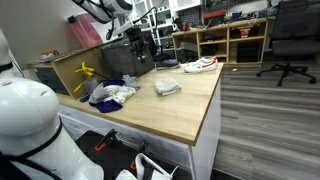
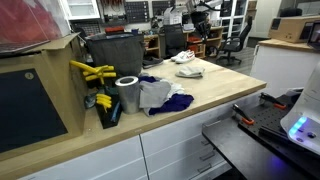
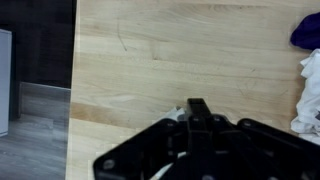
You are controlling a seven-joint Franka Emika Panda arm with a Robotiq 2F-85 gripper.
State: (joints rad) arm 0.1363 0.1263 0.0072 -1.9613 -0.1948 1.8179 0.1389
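Note:
In the wrist view my gripper (image 3: 198, 104) comes in from the bottom, its two black fingers pressed together, high above the wooden countertop (image 3: 170, 50). A small pale grey-white patch (image 3: 176, 115) shows just left of the fingers; I cannot tell whether it is held or lies on the table below. In both exterior views the white arm (image 1: 112, 10) (image 2: 196, 12) hangs over the far end of the counter, above a folded grey cloth (image 1: 167, 87) (image 2: 188, 71) and a white-and-red shoe (image 1: 200, 65) (image 2: 185, 57).
A pile of blue and white cloth (image 1: 110, 93) (image 2: 160, 97) lies at one end, seen also at the wrist view's right edge (image 3: 310, 90). A grey cylinder (image 2: 127, 93) and yellow objects (image 2: 90, 72) stand beside it. The counter edge drops to the floor (image 3: 35, 130).

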